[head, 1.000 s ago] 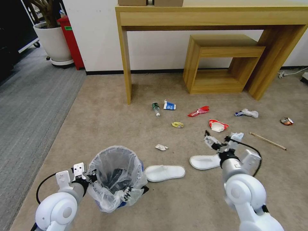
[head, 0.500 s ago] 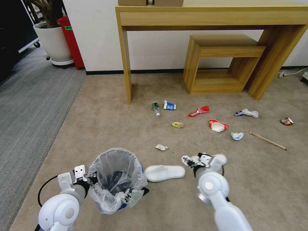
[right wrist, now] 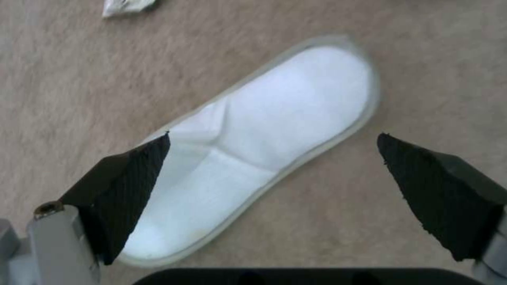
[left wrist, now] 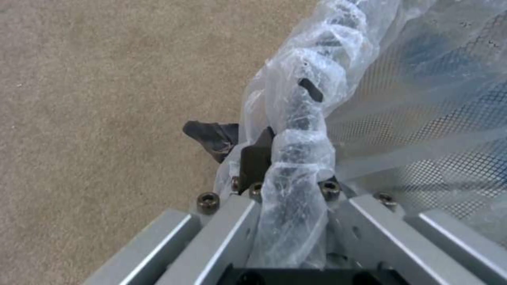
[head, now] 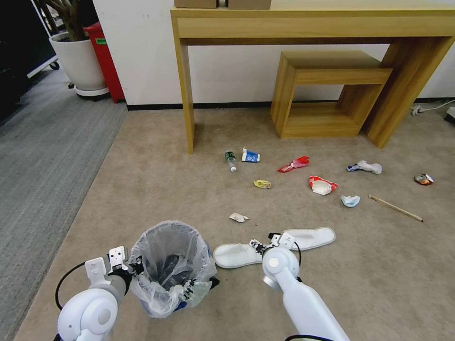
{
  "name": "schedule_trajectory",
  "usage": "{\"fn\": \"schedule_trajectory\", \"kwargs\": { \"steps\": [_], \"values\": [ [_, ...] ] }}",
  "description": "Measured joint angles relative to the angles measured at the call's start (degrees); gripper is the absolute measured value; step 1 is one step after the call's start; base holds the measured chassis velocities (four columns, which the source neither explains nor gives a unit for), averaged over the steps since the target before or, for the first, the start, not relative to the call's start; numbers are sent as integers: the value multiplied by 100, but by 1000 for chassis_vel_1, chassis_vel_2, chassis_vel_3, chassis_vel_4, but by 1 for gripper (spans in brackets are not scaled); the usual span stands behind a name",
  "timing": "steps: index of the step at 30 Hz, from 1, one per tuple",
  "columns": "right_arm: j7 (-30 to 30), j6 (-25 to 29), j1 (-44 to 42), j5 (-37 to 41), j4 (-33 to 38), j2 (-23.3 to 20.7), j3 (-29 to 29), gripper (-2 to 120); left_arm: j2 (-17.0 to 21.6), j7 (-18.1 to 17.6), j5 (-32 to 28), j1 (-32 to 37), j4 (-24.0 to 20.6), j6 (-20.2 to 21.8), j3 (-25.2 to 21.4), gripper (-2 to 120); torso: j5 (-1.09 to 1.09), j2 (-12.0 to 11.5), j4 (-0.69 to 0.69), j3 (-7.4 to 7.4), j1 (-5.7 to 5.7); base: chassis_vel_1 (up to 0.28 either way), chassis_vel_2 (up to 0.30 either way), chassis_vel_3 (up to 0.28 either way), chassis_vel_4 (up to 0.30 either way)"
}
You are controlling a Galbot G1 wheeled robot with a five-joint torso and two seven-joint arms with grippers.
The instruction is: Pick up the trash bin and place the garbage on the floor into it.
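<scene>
You have the trash bin [head: 173, 267] low on your left on the carpet [head: 156, 180], with the left gripper [head: 135, 266] at its left rim. Just right of the bin lies one slipper [head: 235, 255]; the right gripper [head: 265, 244] hangs over that slipper's right end, and the second slipper [head: 310, 237] lies just beyond it to the right. Farther ahead, litter is scattered before the desk [head: 313, 23]: a bottle [head: 231, 161] with a carton [head: 250, 155] beside it, a stick [head: 395, 208] far right. A stool [head: 327, 92] sits under the desk.
</scene>
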Motion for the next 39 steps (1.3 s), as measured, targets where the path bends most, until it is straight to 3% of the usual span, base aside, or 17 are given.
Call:
{"fn": "schedule_trajectory", "kwargs": {
  "steps": [20, 39],
  "values": [
    [-9, 79, 644, 58, -758, 212, -474, 100, -47, 1, 26, 17, 28, -28, -32, 0, 0, 0, 0, 0, 0, 0, 0, 0, 0],
    [-315, 335, 1316, -107, -2320, 724, -918, 100, -97, 2, 7, -35, 99, -69, -20, 0, 0, 0, 0, 0, -1, 0, 0, 0, 0]
  ]
}}
